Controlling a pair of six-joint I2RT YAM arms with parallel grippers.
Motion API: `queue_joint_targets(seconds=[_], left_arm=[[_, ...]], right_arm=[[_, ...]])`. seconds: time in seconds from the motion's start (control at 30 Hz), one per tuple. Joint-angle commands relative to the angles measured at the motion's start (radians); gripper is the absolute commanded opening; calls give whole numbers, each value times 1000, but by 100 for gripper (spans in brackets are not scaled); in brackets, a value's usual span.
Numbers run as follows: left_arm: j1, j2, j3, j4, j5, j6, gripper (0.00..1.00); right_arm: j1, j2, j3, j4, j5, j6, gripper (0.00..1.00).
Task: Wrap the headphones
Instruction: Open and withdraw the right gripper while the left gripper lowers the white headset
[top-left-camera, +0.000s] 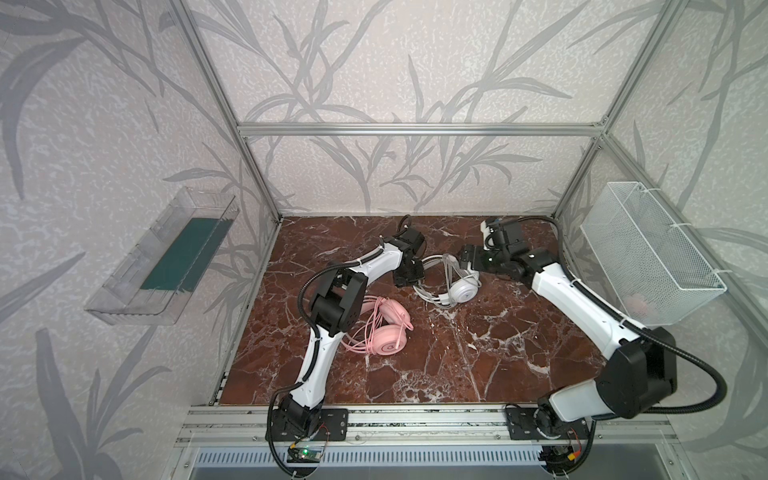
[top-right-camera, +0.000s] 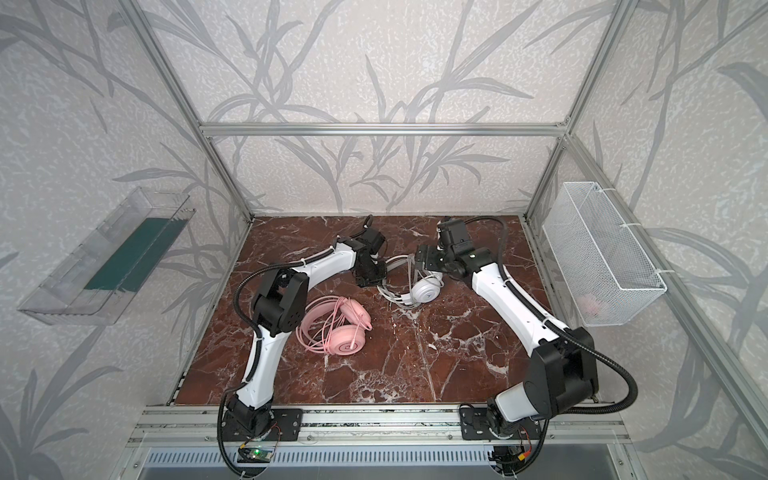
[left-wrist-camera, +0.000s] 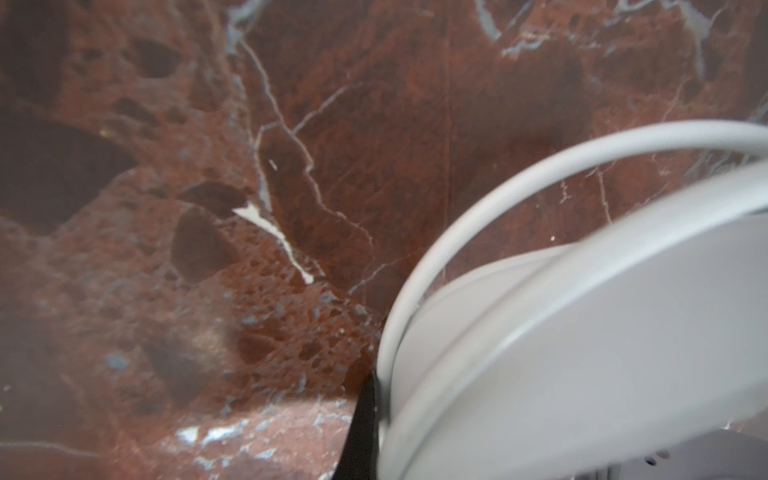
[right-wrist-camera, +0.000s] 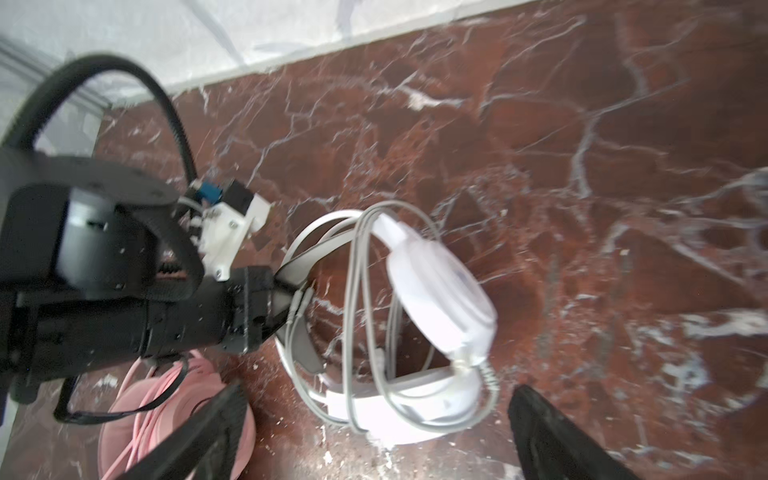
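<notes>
The white headphones (top-left-camera: 457, 286) (top-right-camera: 426, 291) lie at the back middle of the marble floor, their grey cable looped several times round the headband and cups (right-wrist-camera: 436, 291). My left gripper (top-left-camera: 409, 276) (top-right-camera: 372, 278) (right-wrist-camera: 286, 299) is shut on their headband, and the cable's plug lies by its fingertips. In the left wrist view the headband (left-wrist-camera: 582, 332) fills the corner beside one black finger (left-wrist-camera: 361, 432). My right gripper (top-left-camera: 467, 255) (top-right-camera: 422, 257) (right-wrist-camera: 380, 390) hangs open high above the white cups, holding nothing. The pink headphones (top-left-camera: 386, 328) (top-right-camera: 345, 332) (right-wrist-camera: 174, 415) lie nearer the front, cable wound on them.
A white wire basket (top-left-camera: 648, 257) (top-right-camera: 602, 257) hangs on the right wall with something pink inside. A clear plastic tray (top-left-camera: 162, 257) (top-right-camera: 104, 257) is fixed to the left wall. Aluminium frame posts border the marble floor (top-left-camera: 457, 365).
</notes>
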Motion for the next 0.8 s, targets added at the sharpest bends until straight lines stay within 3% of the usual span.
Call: queue_joint_targets(seconds=[0.0,0.43,0.77], left_arm=[[-14,-10,26,-63,59,10,0],[-73,111,245,-251,68,74,0],[-140,50,168,-238,11,-4,2]], right_arm=[[-64,-58,-39,-18,29,-55,99],[-187,-171,-130,16,23,-104,99],[-209,-213,-170,82,2,-135,99]])
